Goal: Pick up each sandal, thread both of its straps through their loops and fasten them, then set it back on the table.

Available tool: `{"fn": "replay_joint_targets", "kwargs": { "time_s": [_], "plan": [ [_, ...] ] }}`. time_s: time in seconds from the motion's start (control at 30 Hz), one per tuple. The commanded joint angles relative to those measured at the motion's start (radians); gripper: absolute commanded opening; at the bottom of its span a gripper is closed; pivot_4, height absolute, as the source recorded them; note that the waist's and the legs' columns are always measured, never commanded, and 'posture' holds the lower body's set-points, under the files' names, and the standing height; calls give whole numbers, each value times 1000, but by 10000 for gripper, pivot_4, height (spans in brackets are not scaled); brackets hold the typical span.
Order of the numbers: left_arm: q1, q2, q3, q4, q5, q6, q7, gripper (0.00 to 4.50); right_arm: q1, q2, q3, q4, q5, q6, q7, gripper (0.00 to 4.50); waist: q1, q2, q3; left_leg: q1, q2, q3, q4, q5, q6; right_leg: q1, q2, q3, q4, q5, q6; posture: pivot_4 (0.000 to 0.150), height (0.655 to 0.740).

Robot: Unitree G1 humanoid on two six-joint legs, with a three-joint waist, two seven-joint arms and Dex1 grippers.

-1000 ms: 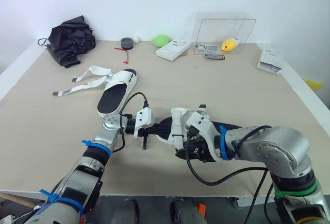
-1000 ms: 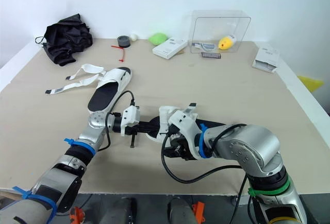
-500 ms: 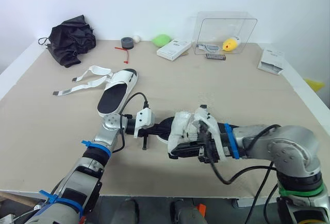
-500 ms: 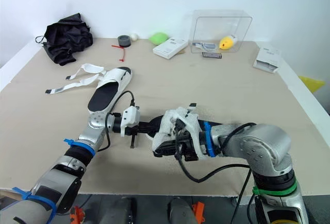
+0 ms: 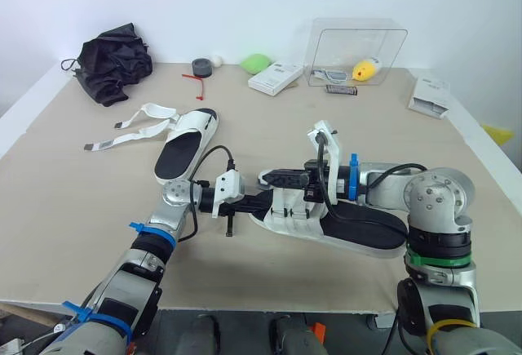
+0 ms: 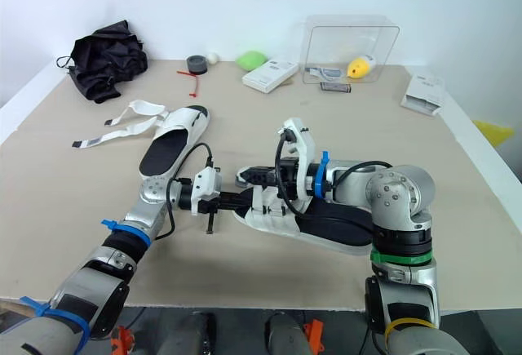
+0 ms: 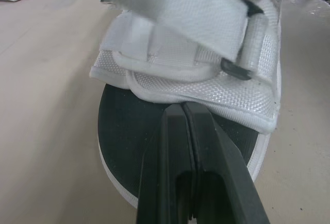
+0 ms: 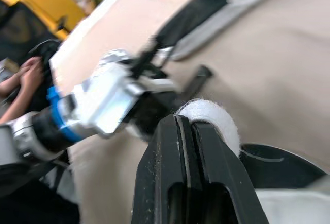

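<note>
**Two robot arms meet over a sandal at the front of the surface**

A beige surface (image 5: 326,126) carries two sandals with black footbeds and white straps. The near sandal (image 5: 367,220) lies flat at the front centre, toe towards the robot's left. Both arms reach it from opposite sides.

The left jaws come in from the toe end. In the left wrist view they are pressed together, with nothing seen between them. Their tips are over the black footbed, right at the edge of the fastened front strap (image 7: 206,13).

The right jaws hover above the sandal's straps and point towards the robot's left. In the right wrist view they are closed, with the fuzzy end of a loose strap (image 8: 214,118) caught at their tips.

The far sandal (image 5: 183,147) lies flat further back on the left, its near end right beside the left arm's wrist. Its undone straps (image 5: 134,126) trail out to its left.

Along the back edge are a crumpled black bag (image 5: 114,65), a roll of tape (image 5: 201,67), a white box (image 5: 275,77) and a clear plastic case (image 5: 355,49).
</note>
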Motion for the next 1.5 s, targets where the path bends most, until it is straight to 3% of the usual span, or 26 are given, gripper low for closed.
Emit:
{"fn": "replay_joint_targets", "kwargs": {
  "time_s": [0.03, 0.23, 0.5, 0.87, 1.3, 1.5],
  "plan": [
    [44, 13, -42, 36, 60, 25, -11, 0, 1, -36, -82, -82, -1, -63, -17, 419, -1, 0, 0, 0, 0, 0, 0, 0, 0, 0, 0, 0, 0, 0, 0, 1500, 7400],
    [42, 13, -43, 37, 60, 27, -15, 0, 36, -68, -109, -65, -42, -63, -72, 419, -1, 0, 0, 0, 0, -1, 0, 0, 0, 0, 1, 0, 0, 0, 0, 1500, 7400],
    [22, 5, -48, 54, 61, 24, -20, 0, 36, -15, -68, 28, -93, -58, -121, 419, -1, 0, 0, 0, 0, -1, 0, 0, 0, 1, 1, 0, 0, 0, 0, 1500, 7400],
    [35, 11, -48, 46, 59, 23, -21, 0, -41, -19, -51, 71, -42, -120, 31, 419, -2, 0, 0, 1, 0, 0, 0, 0, 0, 1, 1, 1, 0, 0, 0, 1500, 7400],
    [50, 17, -49, 24, 59, 31, -18, 0, -65, 6, 21, 321, -177, -136, 37, 419, -11, 1, 0, 1, 0, 0, 0, 0, 0, 1, 1, 1, 0, 0, 0, 1500, 7400],
    [53, 20, -49, 20, 59, 35, -20, 0, -69, 13, -23, 167, -11, -81, 174, 419, -13, 1, 0, 1, 0, -1, 0, 0, 0, 1, 2, 1, 0, 0, 0, 1500, 7400]
  ]
}}
